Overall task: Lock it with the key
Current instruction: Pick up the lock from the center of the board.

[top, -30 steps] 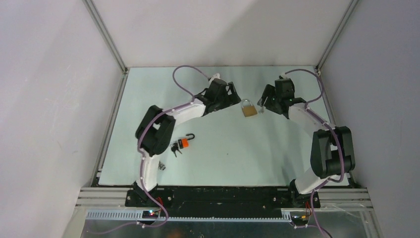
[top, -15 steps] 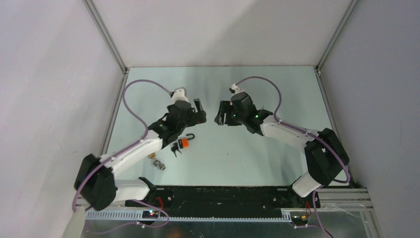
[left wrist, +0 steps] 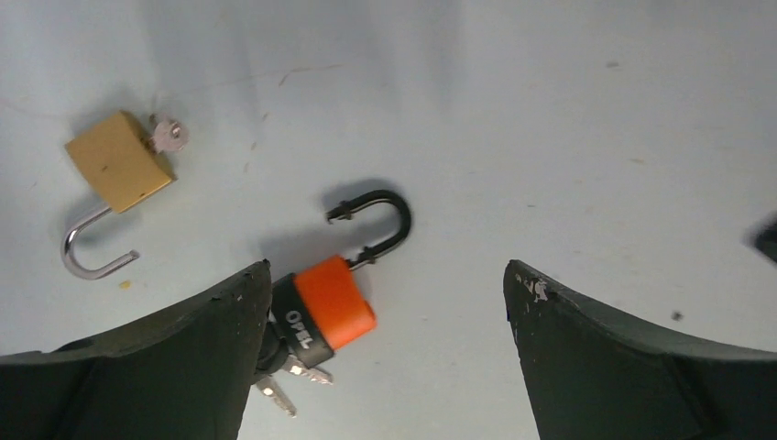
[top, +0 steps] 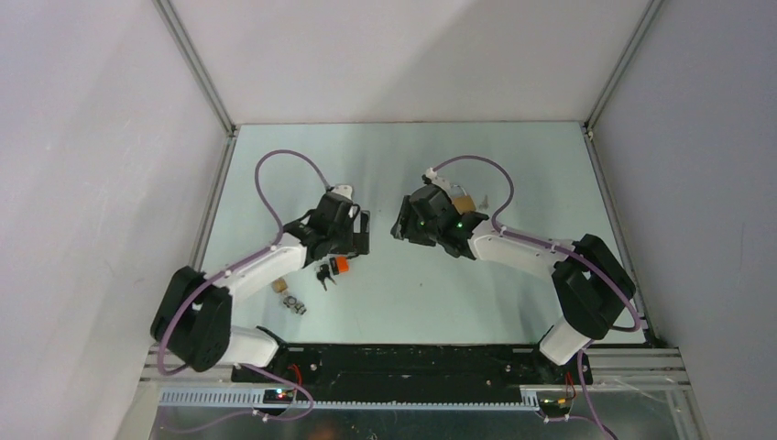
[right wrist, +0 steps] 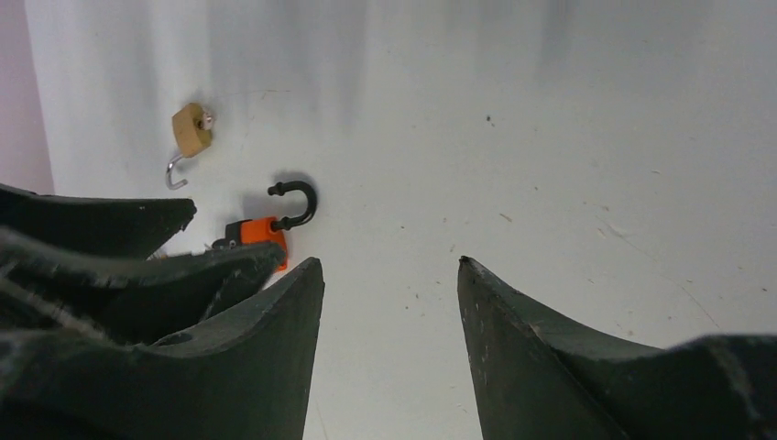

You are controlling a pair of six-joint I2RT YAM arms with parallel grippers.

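An orange padlock (left wrist: 334,302) with a black open shackle lies on the table, and its keys (left wrist: 284,380) stick out of the black base. It also shows in the top view (top: 341,265) and the right wrist view (right wrist: 261,234). My left gripper (left wrist: 388,275) is open and empty just above it, with the left finger beside the lock body. In the top view the left gripper (top: 360,231) hovers just behind the lock. My right gripper (right wrist: 388,263) is open and empty, to the right of the lock, facing the left gripper (top: 400,225).
A brass padlock (left wrist: 117,172) with an open silver shackle and a key in it lies left of the orange one, seen in the top view (top: 279,286). A second brass padlock (top: 463,201) lies behind the right arm. Frame rails border the table.
Both arms have left the far brass padlock and swung to the middle of the table. The left gripper has since come down closer over the orange padlock. Both stay open.
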